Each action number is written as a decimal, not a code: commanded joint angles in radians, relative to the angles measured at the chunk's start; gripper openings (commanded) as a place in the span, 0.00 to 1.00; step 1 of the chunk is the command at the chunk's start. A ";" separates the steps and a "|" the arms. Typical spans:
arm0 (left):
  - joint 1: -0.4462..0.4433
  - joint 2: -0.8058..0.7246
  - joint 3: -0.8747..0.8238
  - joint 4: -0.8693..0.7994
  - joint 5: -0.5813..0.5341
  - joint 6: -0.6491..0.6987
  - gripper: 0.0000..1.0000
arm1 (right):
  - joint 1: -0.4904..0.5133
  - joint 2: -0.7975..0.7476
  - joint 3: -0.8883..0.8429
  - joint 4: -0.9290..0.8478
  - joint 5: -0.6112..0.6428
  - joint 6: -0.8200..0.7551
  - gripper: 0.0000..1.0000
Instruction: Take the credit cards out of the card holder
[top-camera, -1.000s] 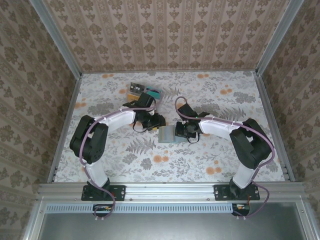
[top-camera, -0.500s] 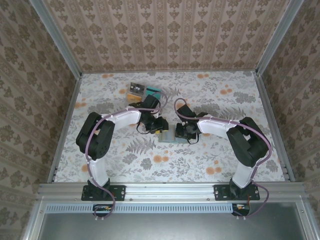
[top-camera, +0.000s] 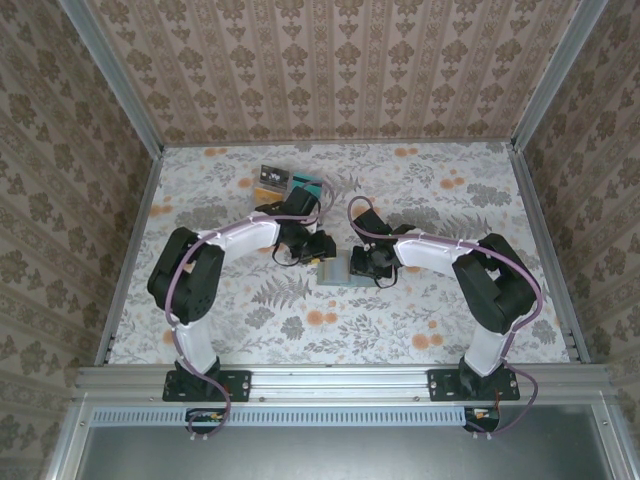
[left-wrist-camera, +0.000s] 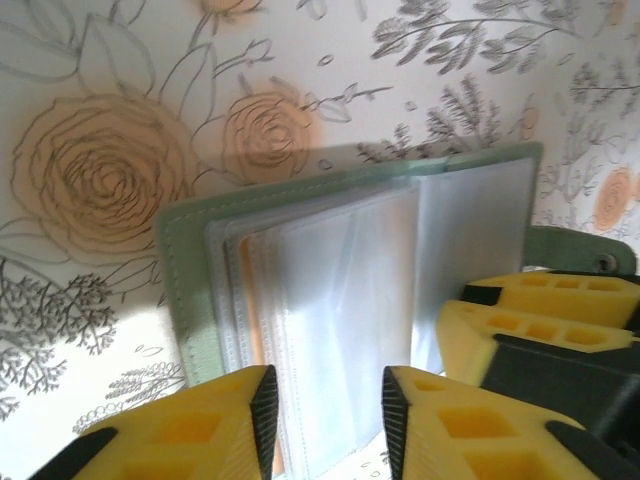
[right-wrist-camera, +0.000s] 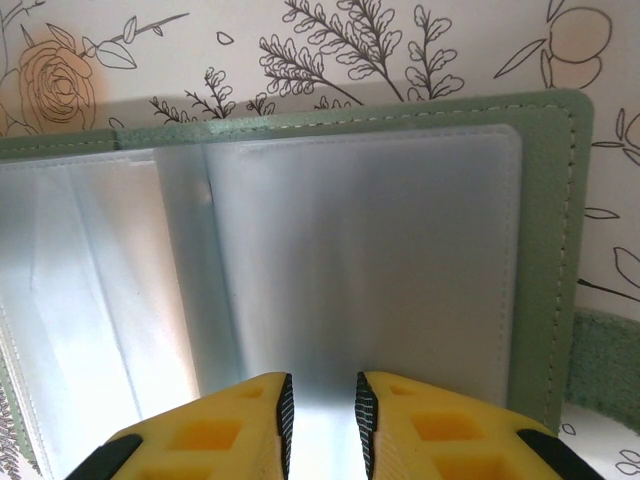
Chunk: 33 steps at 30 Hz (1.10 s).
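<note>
Over the last second the left arm swings in toward the middle of the table (top-camera: 420, 310). Its left fingers (left-wrist-camera: 268, 405), which stood a little apart from the card holder (left-wrist-camera: 188, 300), now sit right at its left side. Most of that move comes early, and the last half second shows hardly any shift. The right arm barely moves over the same stretch, and the holder lies in much the same spot, between the two arms and just beside both wrists.

In the left wrist view the holder is spread open and flat, its stack of clear sleeves (left-wrist-camera: 340, 300) fanned slightly. The left fingers are moderately open and straddle the near edge of that stack without holding anything. A thin tan-orange edge (left-wrist-camera: 254, 335) shows between the sleeves on the left, which is probably one of the credit cards, still seated in its pocket. No card lies loose on the table beside the holder.

The right fingers (right-wrist-camera: 285, 400) are drawn almost together over the near edge of the holder's right half, with only a sliver of sleeve showing between them. They appear to press on that half and keep the holder open and steady. The closing strap (left-wrist-camera: 585, 255) trails off to the right.

The approach therefore looks finished, with one arm bracing and the other lined up on the sleeves, while the extraction itself is not yet begun. The next move likely calls for the left fingers to close on the card's edge alone, since catching the slippery sleeve with it would drag the whole stack.
</note>
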<state>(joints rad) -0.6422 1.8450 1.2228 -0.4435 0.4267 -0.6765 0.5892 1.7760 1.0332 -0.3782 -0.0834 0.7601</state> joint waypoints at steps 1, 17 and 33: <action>-0.010 -0.008 0.002 0.033 0.032 -0.011 0.34 | -0.005 0.041 -0.008 -0.040 0.023 0.008 0.29; -0.022 0.068 0.008 0.014 0.005 -0.022 0.39 | -0.008 0.038 -0.022 -0.024 0.010 0.008 0.29; -0.040 0.112 0.037 0.034 0.079 -0.025 0.39 | -0.011 0.041 -0.030 -0.009 -0.007 0.011 0.28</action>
<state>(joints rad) -0.6689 1.9236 1.2400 -0.4110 0.4519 -0.6880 0.5865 1.7760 1.0325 -0.3733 -0.0872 0.7628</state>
